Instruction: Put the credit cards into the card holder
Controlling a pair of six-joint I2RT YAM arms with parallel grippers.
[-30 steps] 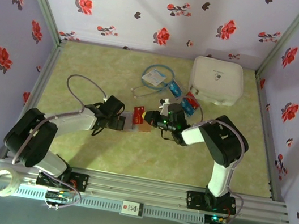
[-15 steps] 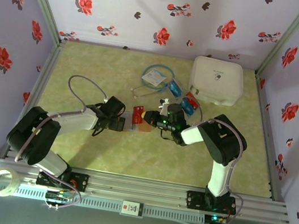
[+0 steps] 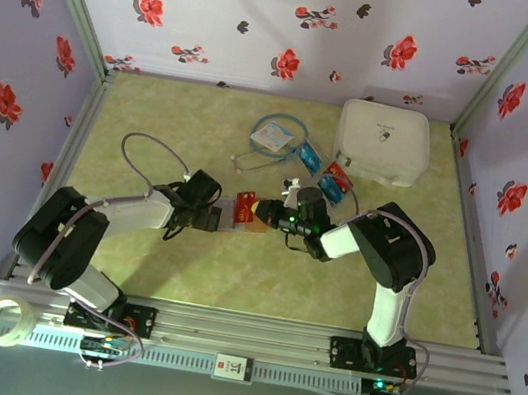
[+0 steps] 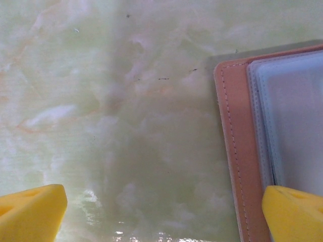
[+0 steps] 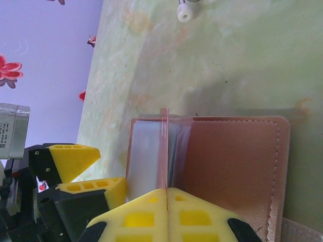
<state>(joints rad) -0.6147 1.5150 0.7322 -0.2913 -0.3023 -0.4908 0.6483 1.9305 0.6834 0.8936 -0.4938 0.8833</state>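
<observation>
Your right claw [image 5: 166, 204] is clamped shut on one red card [image 5: 163, 146]. You see the card edge-on, but its face shows from overhead. It stands upright over the clear sleeves of the one open card holder [image 5: 232, 161], whose near end is cut off behind the claw.

From overhead, the holder lies mid-frame on the tabletop [image 3: 174, 132]. Your left claw [image 4: 164, 214] is spread wide and holds nothing. One yellow tip is over the holder's stitched border, but you cannot tell whether it touches.

Upper right of the holder lie more cards [image 3: 336, 178]. There are at least two, though their overlap makes them hard to count. One white case [image 3: 383, 141] and one tag [image 3: 274, 138] sit near them. Bare tabletop lies left of the holder and below it.
</observation>
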